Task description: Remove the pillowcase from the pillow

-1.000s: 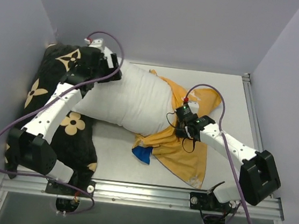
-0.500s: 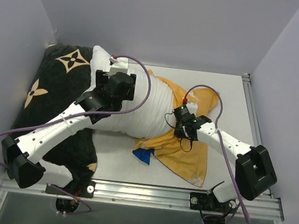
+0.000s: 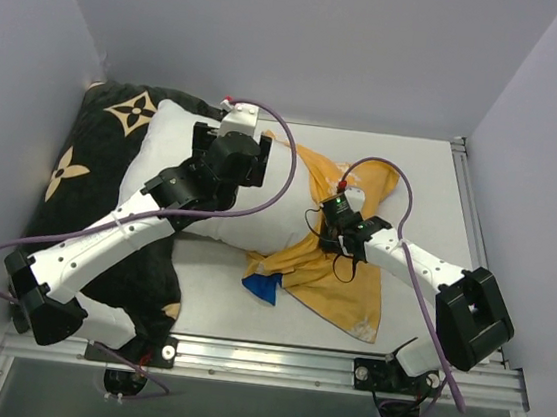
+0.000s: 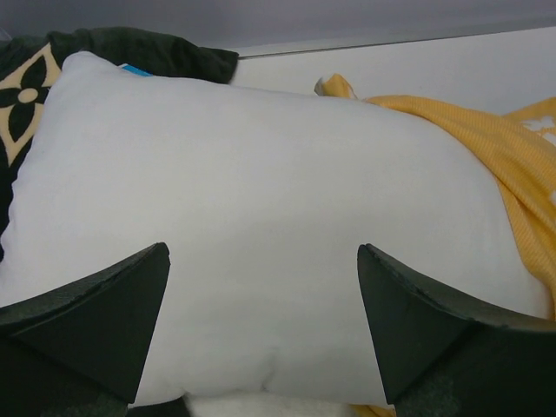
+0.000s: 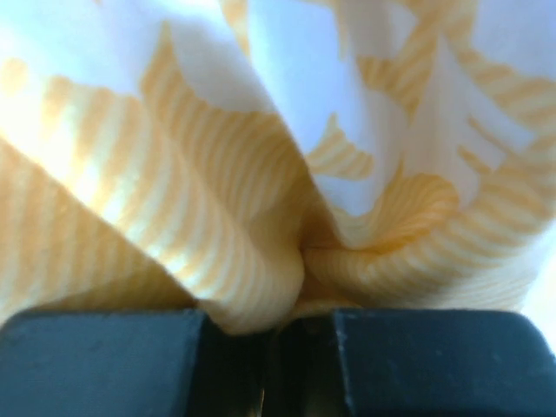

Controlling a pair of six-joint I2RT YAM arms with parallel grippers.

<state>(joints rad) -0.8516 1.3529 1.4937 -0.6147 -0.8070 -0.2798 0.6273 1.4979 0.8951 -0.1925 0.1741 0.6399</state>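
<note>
The plain white pillow [image 3: 168, 161] lies across the back left of the table, its left end on a black cushion. Its right end is still inside the orange-yellow pillowcase [image 3: 342, 288], which spreads toward the front right with a blue fold [image 3: 263, 287] showing. My left gripper [image 3: 230, 153] hovers over the pillow's middle. In the left wrist view the left gripper [image 4: 263, 321] is wide open above the pillow [image 4: 261, 182], with the pillowcase [image 4: 508, 156] at the right. My right gripper [image 3: 331, 231] is shut on a bunched fold of the pillowcase [image 5: 217, 174], pinched at the right gripper [image 5: 269, 334].
A black cushion with tan flower marks [image 3: 83, 161] fills the left side under my left arm, also seen as the cushion [image 4: 26, 87]. Grey walls close in the back and both sides. A metal rail [image 3: 272, 354] runs along the front edge.
My left arm swung right, off the black cushion and over the pillow's middle, jaws open throughout. More of the pillow's left end now shows. The right gripper kept its hold and shifted slightly left.
</note>
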